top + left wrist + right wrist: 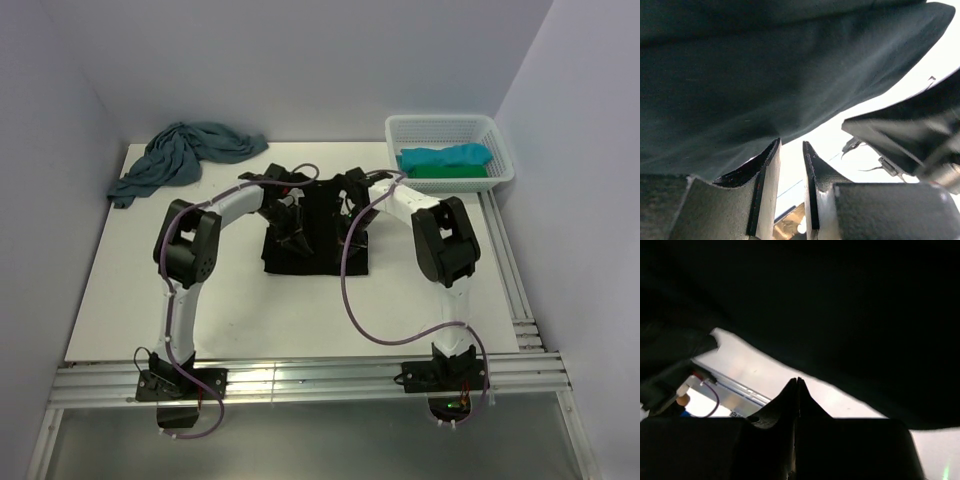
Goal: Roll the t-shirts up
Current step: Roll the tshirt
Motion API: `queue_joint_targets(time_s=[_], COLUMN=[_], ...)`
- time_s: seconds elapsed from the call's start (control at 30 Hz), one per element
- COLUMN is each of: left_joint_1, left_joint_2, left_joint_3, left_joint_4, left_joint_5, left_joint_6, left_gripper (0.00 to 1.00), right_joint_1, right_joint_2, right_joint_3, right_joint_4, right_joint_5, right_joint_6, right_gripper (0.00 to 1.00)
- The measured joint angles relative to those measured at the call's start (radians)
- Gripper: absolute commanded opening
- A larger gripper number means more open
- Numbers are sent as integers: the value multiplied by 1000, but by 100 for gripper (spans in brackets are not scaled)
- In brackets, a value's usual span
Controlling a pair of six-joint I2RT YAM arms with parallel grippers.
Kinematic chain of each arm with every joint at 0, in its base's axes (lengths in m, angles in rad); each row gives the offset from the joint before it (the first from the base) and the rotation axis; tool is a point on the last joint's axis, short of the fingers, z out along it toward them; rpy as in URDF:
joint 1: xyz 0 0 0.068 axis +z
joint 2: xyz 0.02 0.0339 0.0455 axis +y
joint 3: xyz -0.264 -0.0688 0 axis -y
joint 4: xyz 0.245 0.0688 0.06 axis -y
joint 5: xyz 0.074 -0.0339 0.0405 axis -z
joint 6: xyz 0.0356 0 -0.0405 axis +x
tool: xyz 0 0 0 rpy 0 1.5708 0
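Now left jaws stand slightly apart, empty; right jaws closed, by black t-shirt (318, 250).

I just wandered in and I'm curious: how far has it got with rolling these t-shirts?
Looks done: a turquoise shirt and a green shirt lie bundled in the white basket. In hand: the left arm and right arm reach over the black shirt, which lies flat mid-table, not yet a roll. Left to do: the dusty-blue shirt lies crumpled at the far left corner, untouched.
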Motion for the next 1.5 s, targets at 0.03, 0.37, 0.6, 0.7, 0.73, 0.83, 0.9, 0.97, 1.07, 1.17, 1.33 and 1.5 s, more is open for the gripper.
queue_joint_targets(time_s=[0.03, 0.37, 0.6, 0.7, 0.73, 0.83, 0.9, 0.97, 1.07, 1.17, 1.33, 1.5], left_joint_1=[-9, -80, -34, 13, 28, 76, 105, 130, 188, 255, 303, 299], left_joint_2=[0, 0, -48, -76, -80, -93, -99, -112, -138, -163, -228, -288], left_joint_3=[0, -39, -201, -245, -251, -264, -267, -278, -313, -345, -406, -446], left_joint_4=[-1, -16, 20, 21, 21, 14, 3, -1, -5, -16, -37, -24], left_joint_5=[0, -29, -20, -22, -21, -31, -45, -60, -80, -122, -214, -227], left_joint_6=[-1, 28, 63, 75, 80, 106, 123, 140, 150, 158, 168, 170], left_gripper=[29, 29, 28, 28, 28, 28, 28, 28, 29, 29, 29, 39], right_joint_1=[0, -1, -1, -1, -2, -2, -3, -3, -3, -3, -4, -4], right_joint_2=[12, 53, 55, 55, 55, 54, 53, 53, 52, 52, 52, 46], right_joint_3=[-6, -55, -62, -66, -67, -72, -73, -74, -75, -75, -73, -73], right_joint_4=[0, -3, 0, 4, 5, 10, 11, 13, 14, 14, 13, 14], right_joint_5=[8, 97, 90, 84, 83, 81, 80, 79, 79, 79, 80, 77], right_joint_6=[3, 7, 10, 12, 12, 13, 14, 14, 14, 14, 14, 14], right_gripper=[0, 0, 0, 0, 0, 0, 0, 0, 0, 0, 0, 18])
